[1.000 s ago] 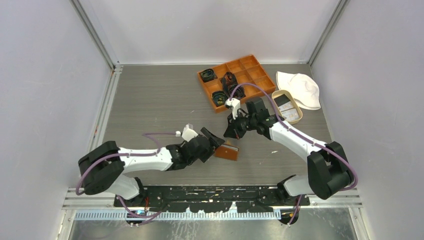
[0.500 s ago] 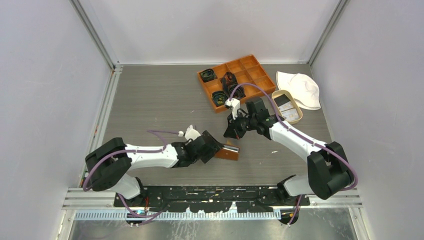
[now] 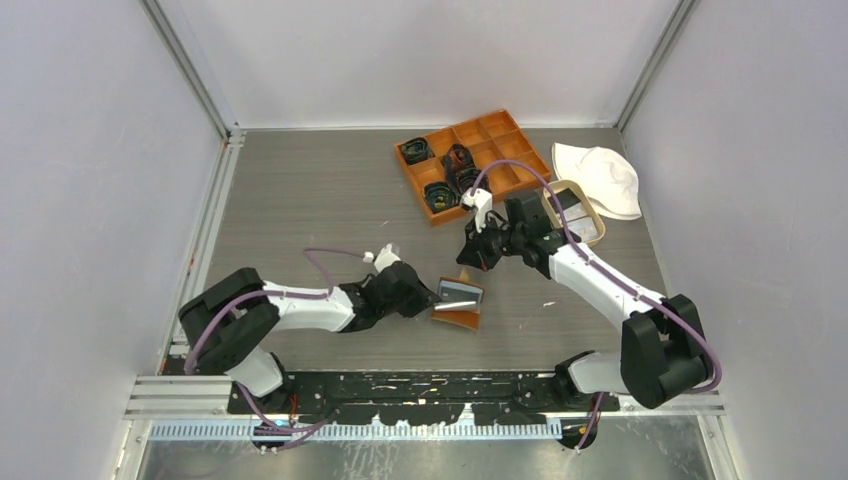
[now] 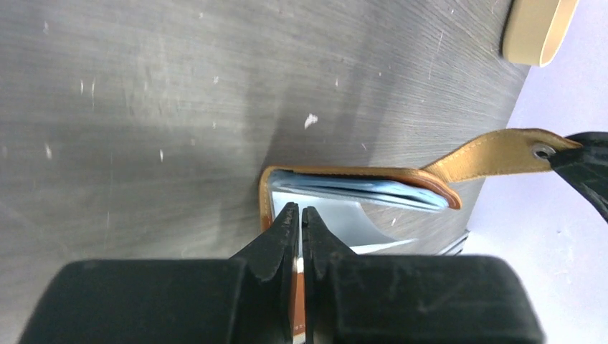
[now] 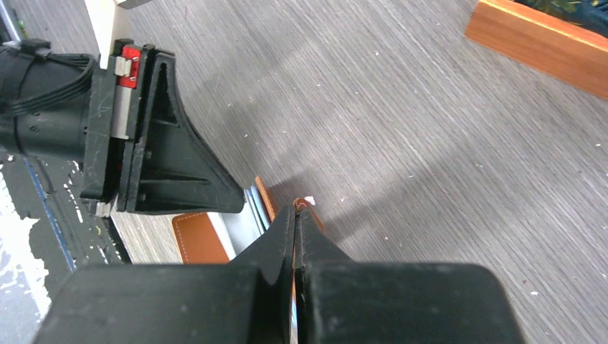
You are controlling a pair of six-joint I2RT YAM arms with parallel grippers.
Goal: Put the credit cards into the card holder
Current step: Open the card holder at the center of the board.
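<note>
The brown card holder (image 3: 458,312) lies open near the table's middle, with bluish credit cards (image 4: 358,190) tucked under its raised flap and a grey leaf (image 3: 460,293) showing. My left gripper (image 3: 436,297) is shut on the holder's near edge by the spine (image 4: 264,204). My right gripper (image 3: 470,264) is shut on the holder's tan strap (image 4: 502,154) and holds the flap up; the strap tip (image 5: 305,203) shows between its fingertips. More credit cards (image 3: 568,205), black and pale, lie in the beige oval tray (image 3: 597,228).
An orange compartment box (image 3: 497,150) with dark coiled items stands at the back. A white hat (image 3: 605,175) lies at the back right, beside the tray. The tray's end (image 4: 538,29) shows in the left wrist view.
My left gripper has come down at the holder and shut on its edge. My right gripper has shifted up and right with the strap, opening the holder wider.
</note>
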